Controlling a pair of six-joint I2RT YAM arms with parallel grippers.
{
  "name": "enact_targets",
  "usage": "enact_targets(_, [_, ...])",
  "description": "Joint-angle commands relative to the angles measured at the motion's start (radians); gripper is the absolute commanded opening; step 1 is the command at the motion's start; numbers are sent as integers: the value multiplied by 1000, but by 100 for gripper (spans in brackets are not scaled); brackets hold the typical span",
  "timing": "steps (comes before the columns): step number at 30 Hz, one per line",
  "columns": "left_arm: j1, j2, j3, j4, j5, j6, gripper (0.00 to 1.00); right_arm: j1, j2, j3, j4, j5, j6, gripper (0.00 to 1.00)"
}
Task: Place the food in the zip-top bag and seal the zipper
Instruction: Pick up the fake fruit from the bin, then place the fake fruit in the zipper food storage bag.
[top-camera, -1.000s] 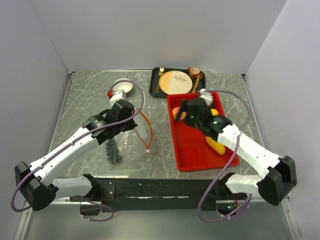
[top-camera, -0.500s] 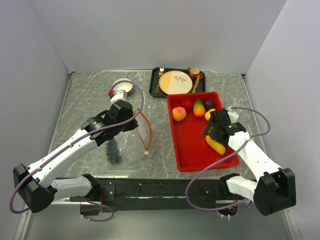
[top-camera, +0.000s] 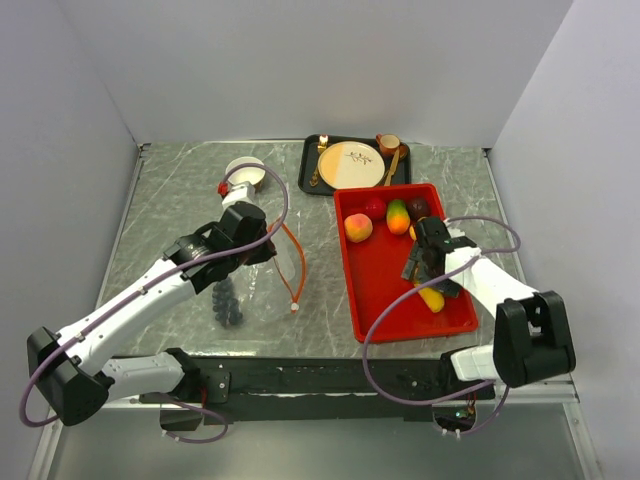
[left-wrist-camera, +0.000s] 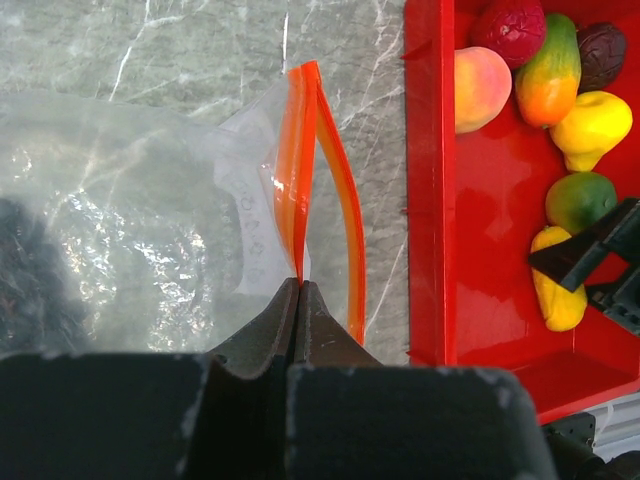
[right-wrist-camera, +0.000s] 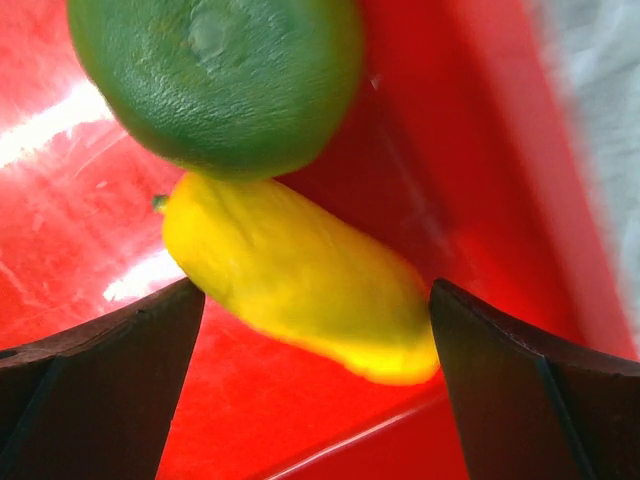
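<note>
Pale walls enclose a grey marbled table, with a red tray on its right half. My left pincer is pinched tight on one lip of the orange zipper, and my right pincer gapes wide astride the long yellow fruit in the tray. The bag lies left of the tray with its mouth facing it, and the zipper runs far to near.
</note>
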Motion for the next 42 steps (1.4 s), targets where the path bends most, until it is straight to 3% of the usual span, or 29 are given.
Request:
enact_targets(1, [3,-31,-7,25,-6,10,1,-6,14,12,37,-118,-30,97])
enact_targets(5, [4,-24,-4,22,-6,10,1,-6,-13,-5,77,-185,-33,84])
enact_targets(6, [3,-22,-3,23,-5,11,1,-7,-14,-8,82,-205,-38,72])
enact_targets(11, [3,-18,6,19,-5,10,1,-4,-60,-12,125,-282,-53,36])
enact_targets(12, [3,-18,6,19,-6,10,1,-4,-71,-14,132,-294,-58,21])
enact_targets(13, [3,-16,6,19,-5,10,1,-4,-91,-11,135,-323,-63,18])
enact_targets(15, [3,-18,6,17,-3,10,1,-4,-109,8,135,-348,-67,2])
enact_targets(23, [3,8,12,20,1,28,1,84,-232,107,273,-604,-12,4])
enact_targets(31, [3,9,17,34,21,19,1,331,-129,255,417,-603,88,5])
enact_targets(42, [1,-11,2,48,55,5,1,518,82,344,569,-624,146,6])
